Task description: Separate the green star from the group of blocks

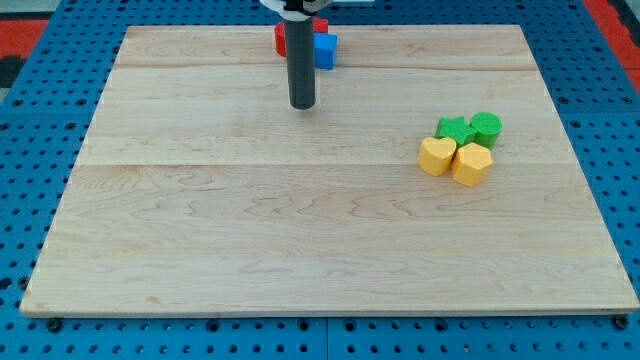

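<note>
Pale wood table [300, 240], planked, set on a blue pegboard surround [30, 120].

Item, right of centre: cluster of four blocks, packed close and apparently touching. Green star [455, 129] at the far-left corner of the cluster; green cylinder [487, 128] just beside it on the right; yellow heart [436, 155] at the near left; yellow block [472, 163] at the near right, shape perhaps a pentagon, not clear at this size.

Item, far edge, left of centre: two red blocks [283, 38] and a blue block [326, 49], partly hidden behind the rod, shapes not made out.

Item: dark rod, upright, with my tip [302, 105] resting on bare table just nearer than the red and blue blocks, well apart from the cluster and to its left. No jaws fitted; nothing to spread or pinch, rod only.

Step in hand, as judged: approach, with no contact made on the star yet and the group intact.

Next move calls for: travel right toward the cluster, then entry between star and cylinder or from the near side between star and heart, so the push sends the star left or far, away from the rest. Narrow gap; risk of dragging a neighbour along.
</note>
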Controlling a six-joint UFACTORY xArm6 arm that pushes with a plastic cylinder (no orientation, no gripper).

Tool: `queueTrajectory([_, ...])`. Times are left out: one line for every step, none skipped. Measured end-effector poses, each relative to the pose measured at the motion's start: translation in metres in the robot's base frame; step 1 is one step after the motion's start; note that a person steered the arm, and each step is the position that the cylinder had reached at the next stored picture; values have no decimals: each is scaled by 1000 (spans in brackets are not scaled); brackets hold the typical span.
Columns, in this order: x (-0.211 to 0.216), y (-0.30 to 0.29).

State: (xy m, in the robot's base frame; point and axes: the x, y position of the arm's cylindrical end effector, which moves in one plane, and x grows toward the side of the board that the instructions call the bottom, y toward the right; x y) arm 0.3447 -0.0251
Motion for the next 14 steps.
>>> queueTrajectory([0,0])
queueTrajectory([0,0])
queueTrajectory([0,0])
queueTrajectory([-1,18])
queueTrajectory([-6,107])
queueTrajectory([-4,205])
queueTrajectory([16,255])
queueTrajectory([52,251])
queueTrajectory([80,239])
queueTrajectory([81,228])
queueTrajectory([81,214])
queueTrajectory([79,187])
queueTrajectory([67,151])
queueTrajectory([52,118])
